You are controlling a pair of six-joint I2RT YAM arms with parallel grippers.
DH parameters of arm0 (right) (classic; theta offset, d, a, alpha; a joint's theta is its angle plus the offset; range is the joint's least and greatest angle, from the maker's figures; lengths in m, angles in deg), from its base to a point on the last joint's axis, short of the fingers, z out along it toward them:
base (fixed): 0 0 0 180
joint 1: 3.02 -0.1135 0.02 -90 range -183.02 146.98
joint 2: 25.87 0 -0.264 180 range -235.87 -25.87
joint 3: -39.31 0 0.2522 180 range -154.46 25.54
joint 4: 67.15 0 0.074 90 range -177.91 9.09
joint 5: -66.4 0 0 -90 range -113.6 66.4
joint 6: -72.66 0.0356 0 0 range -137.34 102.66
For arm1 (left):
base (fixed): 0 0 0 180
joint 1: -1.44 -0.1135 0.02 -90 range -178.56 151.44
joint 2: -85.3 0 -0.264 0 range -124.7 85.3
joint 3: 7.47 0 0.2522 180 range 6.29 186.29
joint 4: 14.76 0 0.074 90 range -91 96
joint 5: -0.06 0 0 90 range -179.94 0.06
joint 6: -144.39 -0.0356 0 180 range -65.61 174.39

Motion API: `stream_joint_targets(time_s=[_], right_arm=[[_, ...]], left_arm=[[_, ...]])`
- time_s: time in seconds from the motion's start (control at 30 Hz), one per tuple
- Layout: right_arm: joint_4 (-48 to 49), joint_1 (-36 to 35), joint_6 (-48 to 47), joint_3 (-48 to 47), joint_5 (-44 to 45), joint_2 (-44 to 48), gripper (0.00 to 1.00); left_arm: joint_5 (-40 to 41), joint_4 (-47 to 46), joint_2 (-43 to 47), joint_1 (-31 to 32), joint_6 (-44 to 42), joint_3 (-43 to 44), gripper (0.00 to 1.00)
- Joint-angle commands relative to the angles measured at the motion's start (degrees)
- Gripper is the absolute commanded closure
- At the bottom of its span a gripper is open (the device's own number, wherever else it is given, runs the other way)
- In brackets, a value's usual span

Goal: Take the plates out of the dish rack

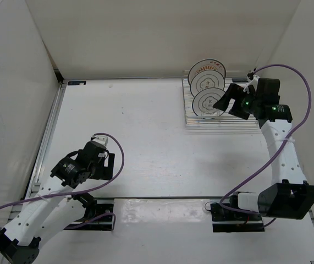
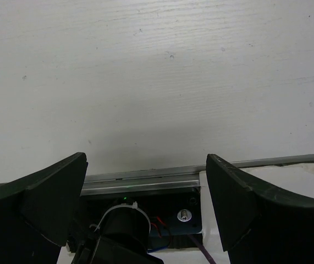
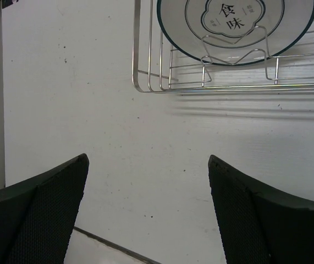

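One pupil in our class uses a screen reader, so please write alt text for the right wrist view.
A white plate with a dark rim and printed characters stands upright in a silver wire dish rack at the top. Below, the right arm's two dark fingers stand wide apart over the white table, holding nothing.

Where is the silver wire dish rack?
Top view: silver wire dish rack sits far right on the white table, beside the right end effector.
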Motion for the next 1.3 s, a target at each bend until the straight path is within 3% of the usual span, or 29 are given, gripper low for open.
stream_joint_targets(time_s=[0.0,0.07,0.1,0.2,0.33,0.43,0.53,0.77,1.1,1.27], right_arm=[[5.9,0.1,1.2,0.7,1.8,2.3,0.10],[9.0,0.2,2.0,3.8,2.2,3.4,0.10],[16.4,0.2,1.1,5.0,-0.3,4.1,0.10],[25.1,0.1,-3.7,7.0,-5.1,2.8,0.10],[23.2,0.2,-9.7,-0.9,-7.7,-4.8,0.14],[20.1,-0.1,-21.3,-5.8,-10.3,-9.8,0.17],[22.2,-0.1,-28.3,-5.7,-10.7,-12.4,0.17],[30.7,0.0,-40.0,-2.0,-11.2,-17.2,0.30],[42.1,0.3,-48.8,0.9,-15.6,-21.2,0.30],[37.2,0.5,-53.7,-1.9,-18.1,-23.3,0.28]], left_arm=[[1.2,0.0,0.1,0.2,0.5,-0.1,0.00],[1.2,0.0,0.3,0.3,0.5,-0.2,0.00],[1.1,-0.1,0.5,0.1,0.4,-0.2,0.00],[1.2,0.1,0.5,0.1,0.4,-0.1,0.00],[0.7,-0.1,0.5,0.1,0.2,-0.2,0.00],[0.0,-0.3,0.5,0.2,-0.1,-0.3,0.00],[-0.5,-0.4,0.5,0.1,-0.3,-0.4,0.00],[-1.1,-0.6,-0.5,0.1,-0.4,-0.5,0.00],[-2.4,-1.0,-1.1,0.1,-0.9,-0.5,0.00],[-2.9,-1.1,-0.8,0.1,-1.0,-0.7,0.00]])
